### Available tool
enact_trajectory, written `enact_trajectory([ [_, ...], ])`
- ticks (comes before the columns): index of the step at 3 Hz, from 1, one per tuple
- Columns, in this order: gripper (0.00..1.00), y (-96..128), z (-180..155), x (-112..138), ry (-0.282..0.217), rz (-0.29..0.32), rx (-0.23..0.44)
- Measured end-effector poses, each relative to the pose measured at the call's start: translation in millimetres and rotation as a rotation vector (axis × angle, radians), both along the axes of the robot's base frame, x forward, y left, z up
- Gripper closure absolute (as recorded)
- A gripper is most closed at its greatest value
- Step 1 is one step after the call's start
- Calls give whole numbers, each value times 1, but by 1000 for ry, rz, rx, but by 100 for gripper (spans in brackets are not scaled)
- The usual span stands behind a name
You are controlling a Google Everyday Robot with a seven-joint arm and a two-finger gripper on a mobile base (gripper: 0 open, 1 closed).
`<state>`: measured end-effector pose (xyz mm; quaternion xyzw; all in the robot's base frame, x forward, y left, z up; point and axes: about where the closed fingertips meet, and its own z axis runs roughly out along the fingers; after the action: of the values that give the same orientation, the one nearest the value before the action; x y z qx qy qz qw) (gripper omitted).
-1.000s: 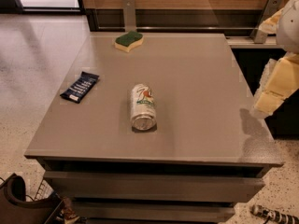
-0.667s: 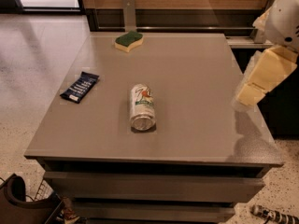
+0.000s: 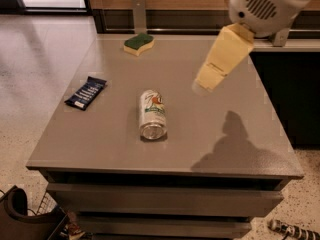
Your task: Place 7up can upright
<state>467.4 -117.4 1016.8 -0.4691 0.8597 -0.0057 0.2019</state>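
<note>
1. We are looking down on a grey surface (image 3: 100, 144); it is carrying three loose things, and a pale speckled floor (image 3: 30, 74) is showing to its left.
2. The can (image 3: 152, 114) is lying on its side near the middle of the surface, a little left of centre; its length is running toward and away from us, with the shiny metal end facing us at the near end; green and red-orange markings are showing on its silvery side; nothing is touching it.
3. The claw (image 3: 209, 80) is hanging in the air above the right half of the surface, to the right of the can and farther back, well apart from it; it is slanting down and to the left from a white rounded arm housing (image 3: 265, 4) at the top right; we are seeing it as one pale yellow slab, so we cannot tell whether it is apart or together.
4. A dark shadow (image 3: 235, 149) is falling on the surface near the front right, below the claw in the view.
5. A sponge (image 3: 138, 43), green on top and yellow beneath, is sitting near the back edge, left of centre, well beyond the can; a grey upright post (image 3: 138, 11) is standing just behind it.
6. A dark blue packet (image 3: 86, 92) with pale lettering is lying flat near the left edge, left of the can and apart from it, turned at an angle.
</note>
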Motion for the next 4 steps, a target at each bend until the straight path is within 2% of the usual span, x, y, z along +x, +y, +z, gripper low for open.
enact_trajectory([
  [1, 0, 28, -12, 16, 43, -148, -9],
  [2, 0, 33, -29, 14, 83, -346, 28],
  [3, 0, 34, -27, 15, 82, -379, 47],
  [4, 0, 34, -26, 15, 80, -379, 48],
])
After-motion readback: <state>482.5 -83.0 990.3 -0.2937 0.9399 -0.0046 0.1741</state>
